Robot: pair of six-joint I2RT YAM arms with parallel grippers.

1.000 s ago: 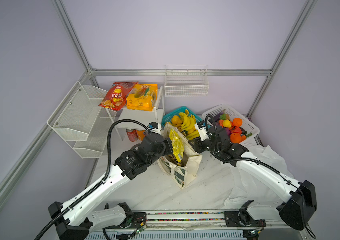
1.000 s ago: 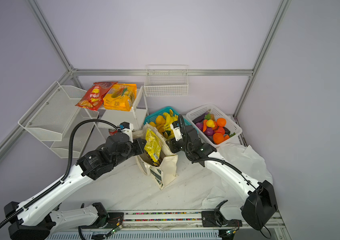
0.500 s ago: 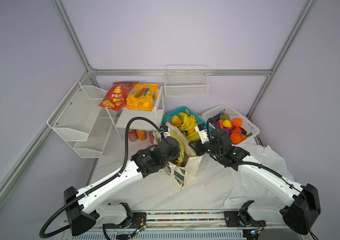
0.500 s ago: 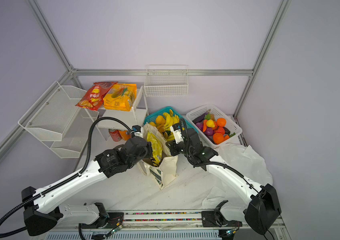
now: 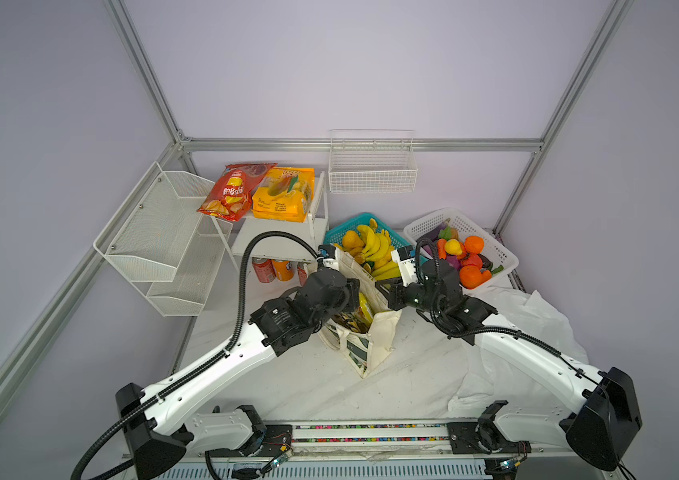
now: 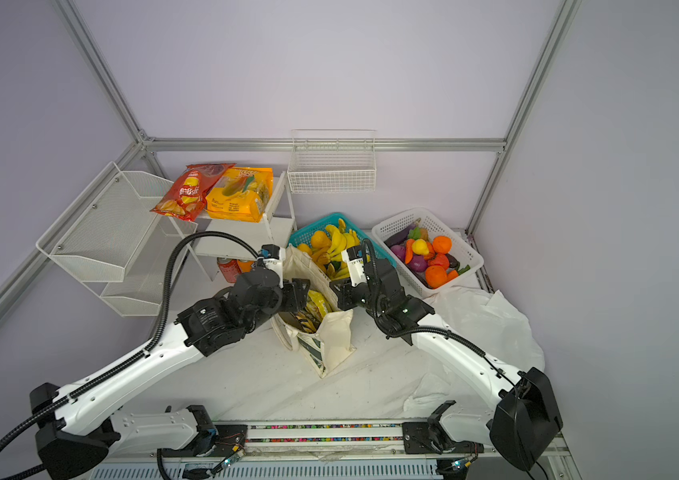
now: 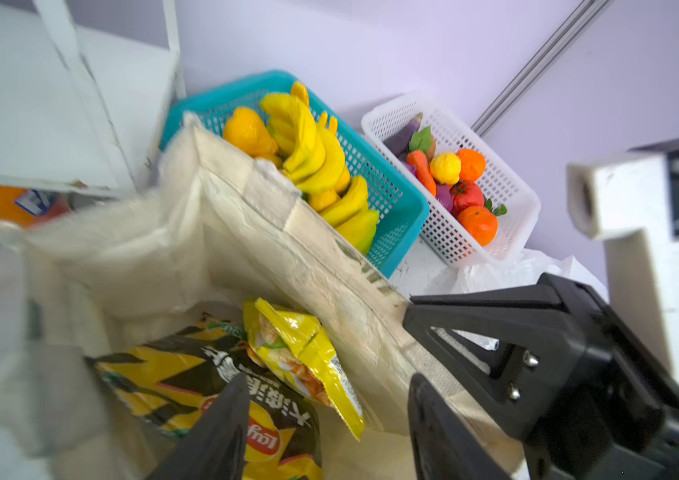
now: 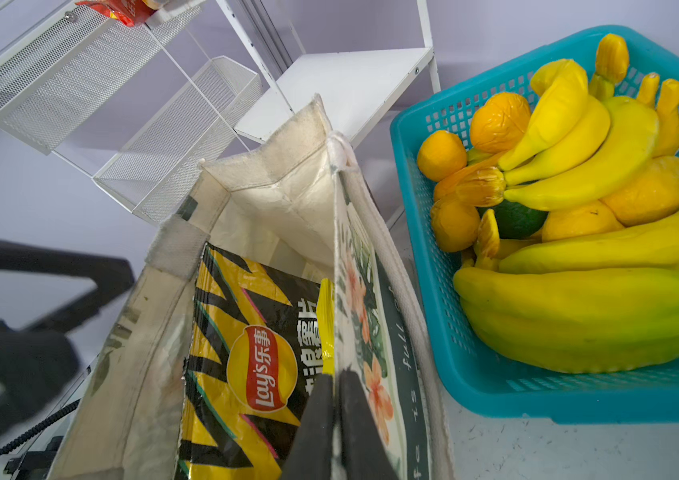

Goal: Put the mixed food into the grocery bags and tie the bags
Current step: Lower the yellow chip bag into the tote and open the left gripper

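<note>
Canvas looks floppy: our right gripper [image 8: 335, 378] clamps the cream canvas tote [image 8: 287, 187] at its rim; our left gripper [image 7: 327, 380], jaws apart, hovers over the presumably light, slippery black zigzag chip bag [image 7: 179, 374] and small yellow snack packet [image 7: 296, 353] inside.

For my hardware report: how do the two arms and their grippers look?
Both have white links, black joints. The left arm carries a ribbed black hose; the right arm thinner black cables. The left gripper and right gripper have black tapered fingers.

chip bag [image 8: 246, 332] crowds tote [image 8: 287, 195] mouth, teal basket [image 8: 495, 395] just behind, bare tabletop [image 5: 371, 386] in front
</note>
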